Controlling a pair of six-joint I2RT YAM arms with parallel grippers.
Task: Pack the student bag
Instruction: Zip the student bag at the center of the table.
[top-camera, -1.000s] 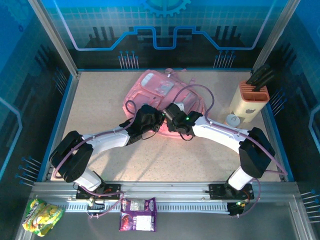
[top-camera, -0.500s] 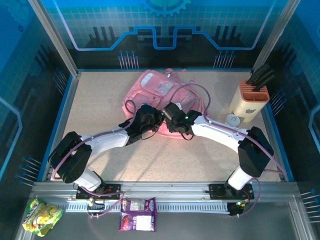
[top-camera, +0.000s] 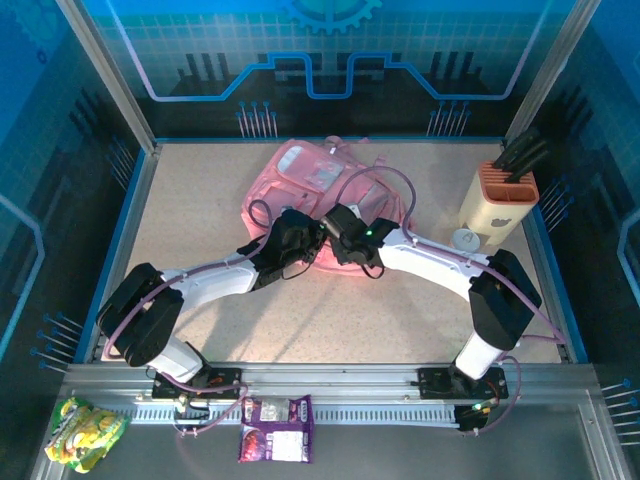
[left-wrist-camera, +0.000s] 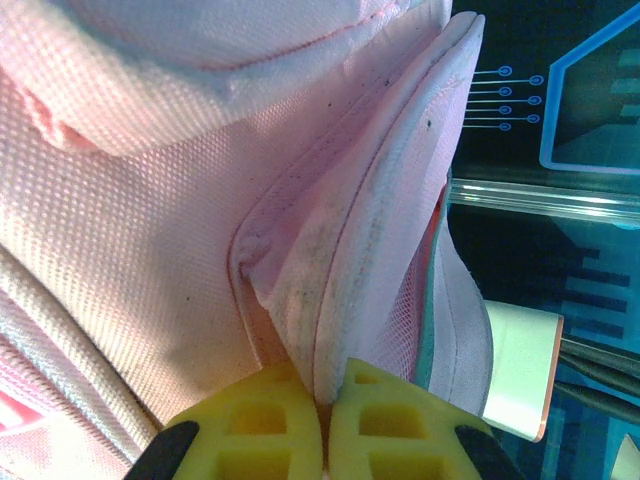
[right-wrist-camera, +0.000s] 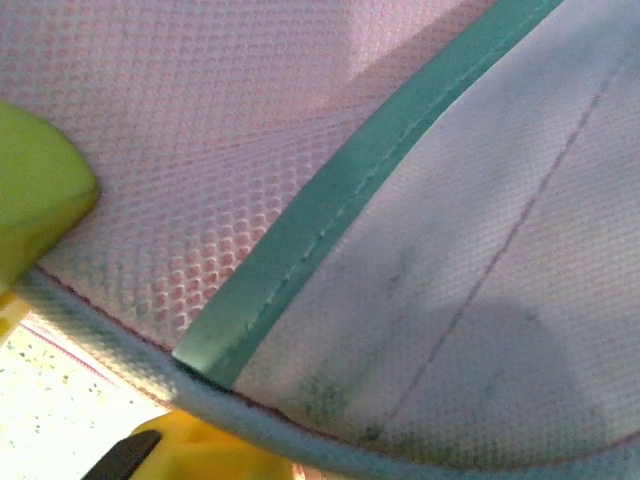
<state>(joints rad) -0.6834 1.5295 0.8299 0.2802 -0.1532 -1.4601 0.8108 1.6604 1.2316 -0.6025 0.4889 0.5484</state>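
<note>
- The student bag (top-camera: 310, 172) is pictured lying flat on the table (top-camera: 200, 200), to the left of the knife block (top-camera: 497, 202) and well apart from it, with its pale front panel turned upward.
- The left gripper (top-camera: 306, 238) and the right gripper (top-camera: 336, 228) are set just beside each other at the bag's edge, on the side of the bag nearer the arms. The right one is placed closer to the knife block.
- In the left wrist view, the yellow pads (left-wrist-camera: 250, 430) are pressed together on a raised fold of the bag's pink fabric (left-wrist-camera: 330, 300), which is pinched between them. The knife block (left-wrist-camera: 515, 370) is glimpsed beyond the fold.
- In the right wrist view, pink mesh (right-wrist-camera: 250, 120) and a grey-white panel are seen close up, divided by a teal binding strip (right-wrist-camera: 330, 220). The bag's rim is passed between one pad (right-wrist-camera: 35, 190) and another (right-wrist-camera: 200, 445); whether it is clamped cannot be told.
- A small white round object (top-camera: 465, 240) is set just beside the knife block, on its left.
- Two snack packets (top-camera: 277, 428) are left on the rail, far from the knife block.
</note>
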